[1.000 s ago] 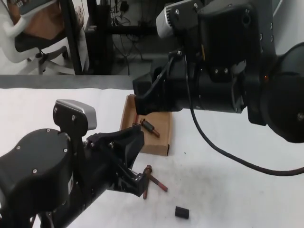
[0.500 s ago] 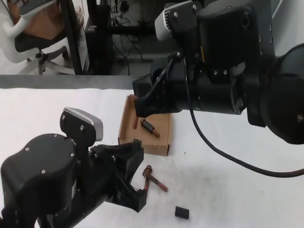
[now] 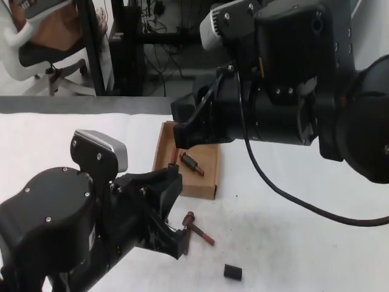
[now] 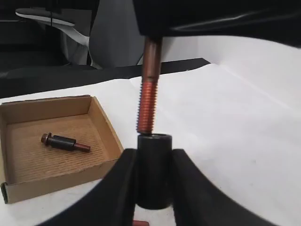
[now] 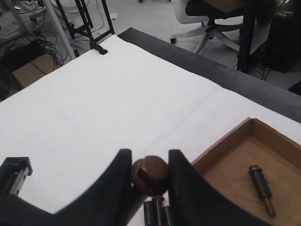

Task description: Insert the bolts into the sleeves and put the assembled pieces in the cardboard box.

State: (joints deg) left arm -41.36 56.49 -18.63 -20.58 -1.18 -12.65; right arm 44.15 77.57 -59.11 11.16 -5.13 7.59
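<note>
My left gripper (image 4: 154, 157) is shut on a black sleeve (image 4: 154, 176), held upright with its open end up. A copper bolt (image 4: 146, 103) hangs straight above it, threaded tip just over the sleeve's mouth. My right gripper (image 5: 149, 160) is shut on that bolt's head (image 5: 149, 175). The cardboard box (image 4: 101, 120) lies beyond with one assembled piece (image 4: 63, 141) inside. In the high view the box (image 3: 200, 190) sits at the bench's middle, between the left arm (image 3: 67, 225) and the right arm (image 3: 292, 91).
Two loose copper bolts (image 3: 197, 231) lie crossed on the white bench in front of the box. A spare black sleeve (image 3: 232, 272) lies nearer the front edge. An office chair and equipment racks stand beyond the bench's far edge.
The left arm dipped lower and toward the front, then came back up to nearly where it was. The right arm with the bolt has hardly shifted.
</note>
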